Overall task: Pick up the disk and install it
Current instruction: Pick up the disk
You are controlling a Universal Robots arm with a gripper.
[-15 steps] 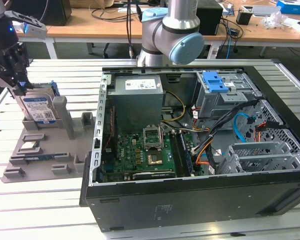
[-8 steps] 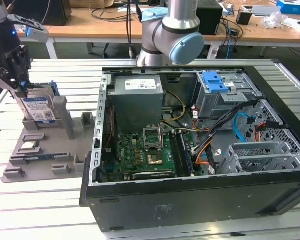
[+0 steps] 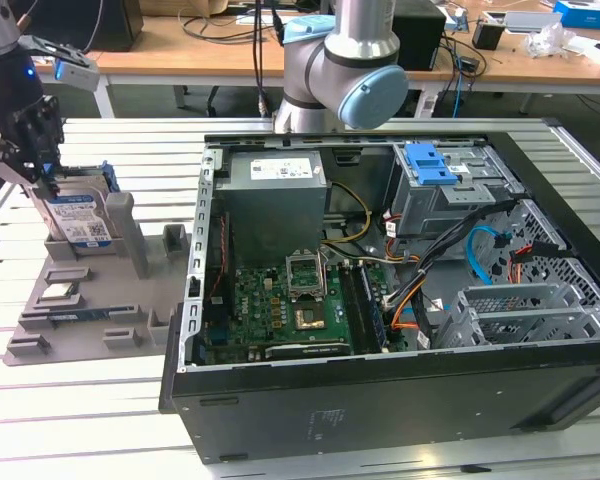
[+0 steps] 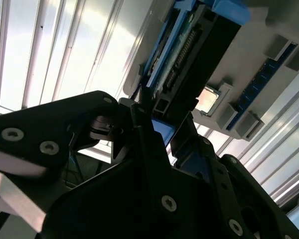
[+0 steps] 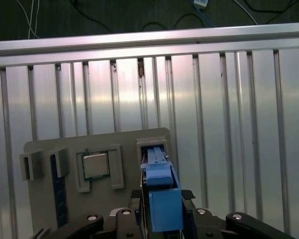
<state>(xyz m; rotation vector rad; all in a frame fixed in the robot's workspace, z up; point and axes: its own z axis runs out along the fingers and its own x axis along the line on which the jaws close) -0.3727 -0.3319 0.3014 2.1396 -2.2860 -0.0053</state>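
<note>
Pinching disk (image 3: 77, 222) | fingers (image 3: 46, 165) closed on blue frame | upright in grey holder (image 3: 140, 290)

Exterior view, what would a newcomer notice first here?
The open computer case dominates the middle, its green motherboard exposed. At the exterior view's left, the gripper is at the top of the disk, which stands upright in a grey holder.
</note>
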